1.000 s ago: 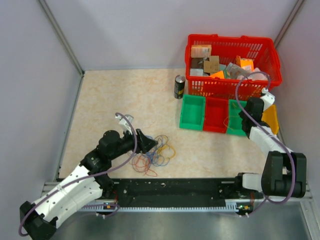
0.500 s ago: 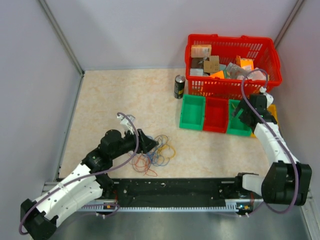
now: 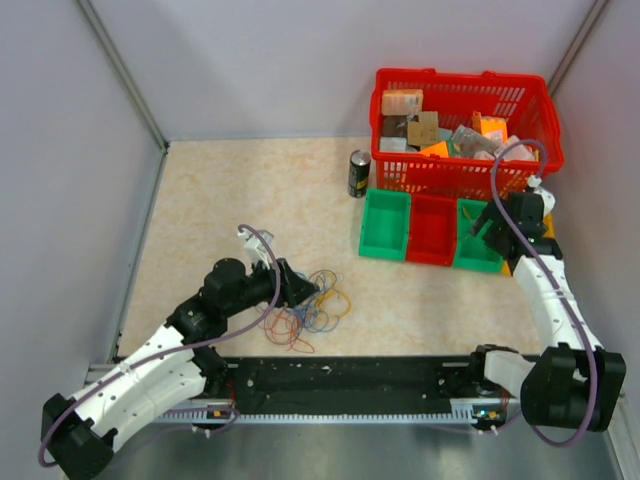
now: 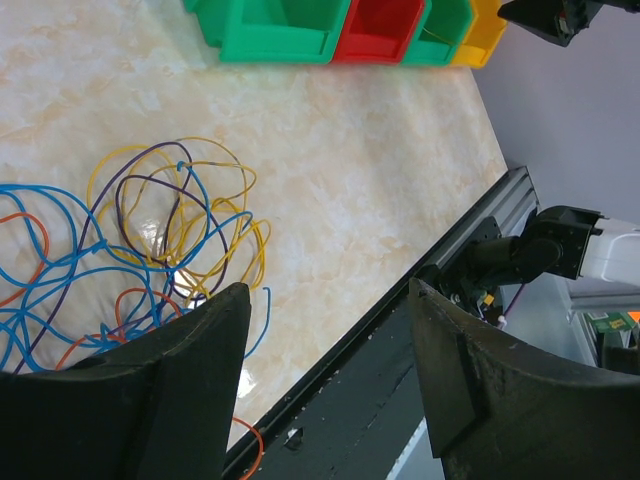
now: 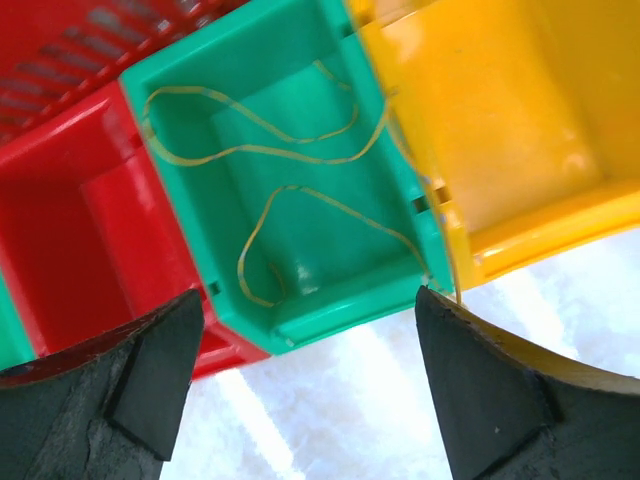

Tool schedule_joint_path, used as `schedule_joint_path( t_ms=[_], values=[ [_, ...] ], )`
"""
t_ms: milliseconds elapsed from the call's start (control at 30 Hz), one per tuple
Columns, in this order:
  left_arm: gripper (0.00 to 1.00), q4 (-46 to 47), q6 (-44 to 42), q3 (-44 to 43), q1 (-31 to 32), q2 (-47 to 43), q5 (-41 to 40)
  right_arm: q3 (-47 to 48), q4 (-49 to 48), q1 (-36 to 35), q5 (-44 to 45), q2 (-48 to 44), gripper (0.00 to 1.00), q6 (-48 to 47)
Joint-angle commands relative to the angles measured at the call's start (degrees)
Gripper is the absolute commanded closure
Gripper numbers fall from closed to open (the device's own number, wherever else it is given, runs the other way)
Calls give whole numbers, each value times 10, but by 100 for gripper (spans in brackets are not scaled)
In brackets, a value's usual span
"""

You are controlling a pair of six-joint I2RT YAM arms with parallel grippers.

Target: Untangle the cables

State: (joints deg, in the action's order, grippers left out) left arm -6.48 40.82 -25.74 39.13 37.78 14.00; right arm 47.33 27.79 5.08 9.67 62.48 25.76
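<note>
Meanwhile, the left gripper [image 4: 328,290] sits almost where it was a second ago. It is held well above the table, over the edge of the tangle of thin blue, orange, yellow, red and purple wire loops [image 3: 310,312] on the marbled beige tabletop [image 3: 220,190]. Its black fingers are spread wide with nothing between them. In the wrist view the loops lie at its 9 o'clock, some strands running under the edge of one finger.

The real change is on the right. The right arm has straightened, and its gripper has shifted only slightly in the overhead view. The right gripper [image 5: 310,300] hangs released above the small green plastic bin [image 5: 180,200], with the small yellow plastic bin [image 5: 500,130] at its 2 o'clock. A single thin yellow wire [image 5: 292,188] lies curled on the green bin's floor, one end climbing the rim at 4 o'clock.

That suggests one strand is already freed and dropped off, and the right arm is pulling clear. The bulk is still knotted, so the task looks barely begun, and the next pull likely falls to the left gripper.
</note>
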Motion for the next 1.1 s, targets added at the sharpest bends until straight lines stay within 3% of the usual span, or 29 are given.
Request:
schedule_joint_path(
  t_ms=[0,167,367,433,567,767,833,967,1000,1033,1067],
  values=[
    [32,28,4,6,0,-10,9,23,-46,47,64,23,17,33],
    [32,15,-5,7,0,-29,2,35,-56,60,-6,37,25,18],
    [32,17,-18,10,0,-26,-13,-3,-112,60,-165,-54,23,-20],
    [32,23,-16,8,0,-13,-5,22,-96,60,-136,-67,21,-11],
    [31,27,-14,5,0,-3,16,85,-13,61,7,-26,16,-1],
    [29,16,-18,9,0,-23,16,68,-4,63,53,25,17,-11],
    [29,13,-20,10,0,-30,12,54,-25,63,90,40,22,-29],
    [29,13,-23,16,0,-39,7,44,-61,63,124,89,48,-44],
    [30,13,-23,15,0,-37,7,44,-75,63,104,97,57,-47],
    [30,12,-23,14,0,-37,7,41,-89,62,85,103,77,-48],
    [30,11,-21,13,0,-36,6,36,-108,60,63,106,90,-48]
  ],
)
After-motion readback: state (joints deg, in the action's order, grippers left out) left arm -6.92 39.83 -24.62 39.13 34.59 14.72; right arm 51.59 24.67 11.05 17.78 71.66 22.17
